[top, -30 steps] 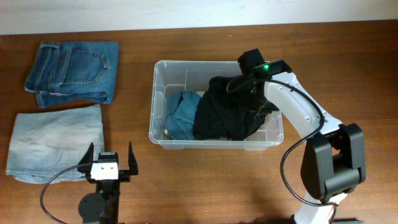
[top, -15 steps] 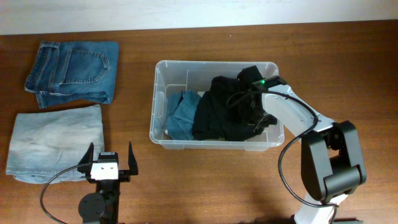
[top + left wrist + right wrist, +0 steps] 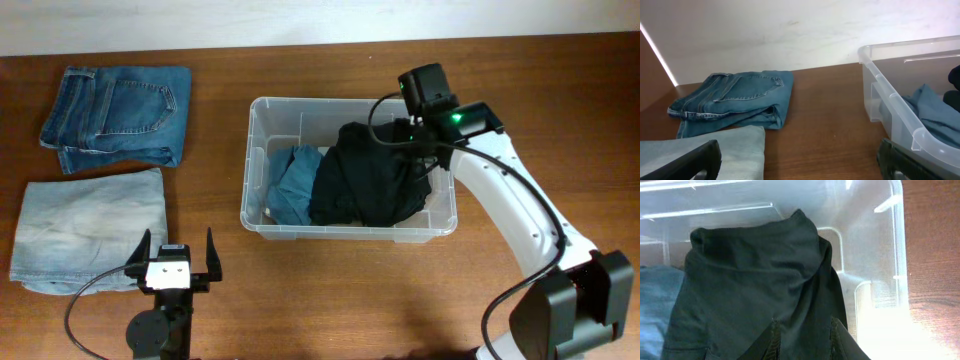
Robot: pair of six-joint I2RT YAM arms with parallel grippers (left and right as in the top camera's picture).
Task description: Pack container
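Right pincer [image 3: 805,332] now sits higher, part-open over black garment [image 3: 365,185] in container [image 3: 252,160], middle of counter [image 3: 330,300]. Left pincer [image 3: 178,240] wide, idle near-left. Container likely light, stiff, slick; take by rim or moulded handles.

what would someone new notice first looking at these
Probably the clear bin in the middle of the table, with a big black garment heaped in its right half and a blue one beside it on the left. The right arm's fingers hang above the black cloth. Next, two folded pairs of jeans on the left: a dark pair at the back, a pale pair in front.
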